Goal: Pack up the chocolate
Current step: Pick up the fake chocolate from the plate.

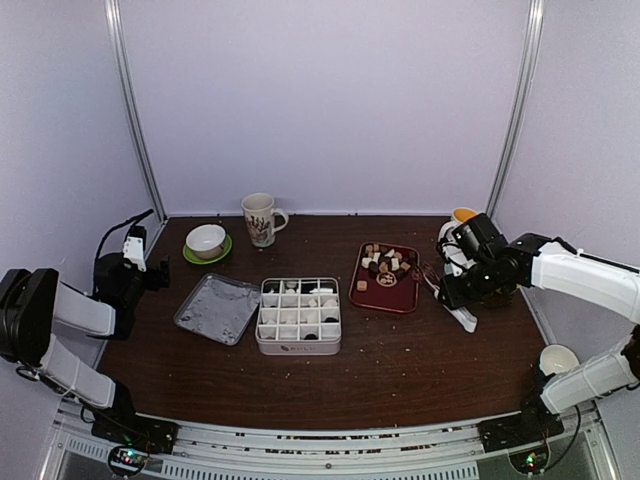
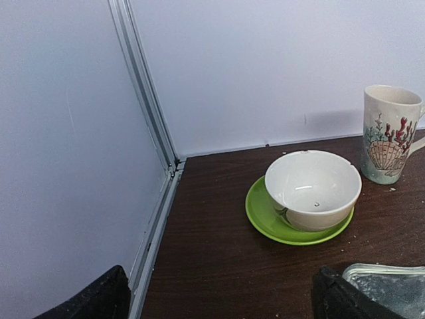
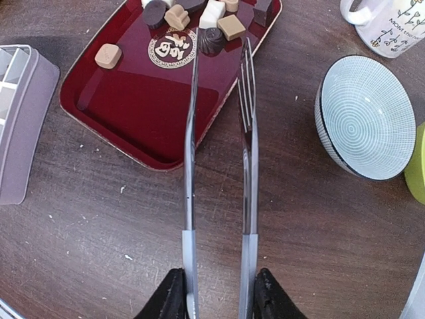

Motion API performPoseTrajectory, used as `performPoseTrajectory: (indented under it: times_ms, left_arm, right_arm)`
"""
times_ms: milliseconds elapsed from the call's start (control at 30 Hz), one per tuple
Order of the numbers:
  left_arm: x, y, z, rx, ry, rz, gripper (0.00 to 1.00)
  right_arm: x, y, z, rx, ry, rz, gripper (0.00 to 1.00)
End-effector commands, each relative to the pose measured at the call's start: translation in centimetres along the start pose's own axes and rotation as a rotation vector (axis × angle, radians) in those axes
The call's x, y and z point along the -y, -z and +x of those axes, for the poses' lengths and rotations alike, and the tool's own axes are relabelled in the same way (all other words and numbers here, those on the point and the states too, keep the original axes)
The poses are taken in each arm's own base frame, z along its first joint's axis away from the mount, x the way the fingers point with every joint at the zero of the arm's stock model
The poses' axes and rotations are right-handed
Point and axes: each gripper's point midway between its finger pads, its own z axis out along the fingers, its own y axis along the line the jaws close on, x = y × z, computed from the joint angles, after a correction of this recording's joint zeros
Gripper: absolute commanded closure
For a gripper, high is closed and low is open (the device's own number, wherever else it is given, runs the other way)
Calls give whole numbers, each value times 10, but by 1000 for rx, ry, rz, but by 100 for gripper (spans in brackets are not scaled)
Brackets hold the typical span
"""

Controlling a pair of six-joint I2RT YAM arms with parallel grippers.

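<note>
Gripping tongs (image 3: 190, 173) w/ R gripper (image 3: 216, 296) | L gripper (image 2: 219, 302) spread wide | chocolate (image 3: 231, 26) partly cut off, top edge

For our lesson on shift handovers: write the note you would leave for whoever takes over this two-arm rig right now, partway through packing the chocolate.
Left tool: open, empty, near the white ceramic bowl at the far left.
Right tool: shut on the long metal tongs. Their tips flank a round dark chocolate on the dark red tray; contact unclear.
Done: several compartments of the white divided box hold pieces.
Left: most small brown, tan and white chocolate pieces sit on the tray. The grey metal lid lies beside the box.
</note>
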Motion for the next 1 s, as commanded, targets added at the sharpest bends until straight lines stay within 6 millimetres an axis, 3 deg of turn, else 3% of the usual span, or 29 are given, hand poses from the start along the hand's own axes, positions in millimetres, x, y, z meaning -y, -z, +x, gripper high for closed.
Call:
performPoseTrajectory:
  times_ms: [0,300,633,967]
  left_arm:
    - [-6,-3,-10,33,10,-20,2]
    - [-5,-3,-10,32,10,-19,2]
    - [-6,-3,-10,32,10,-19,2]
    - [-6,-3,-10,32,10,-19,2]
  right_arm:
    - [-3,8,-18,50,-48,-30,65]
    - [-24,0,-12,26,-97,-154,65]
    - [-12,-13,-4,-72,-69,-67,63]
    - [-14,-34,-36,-65,-68,-27,63]
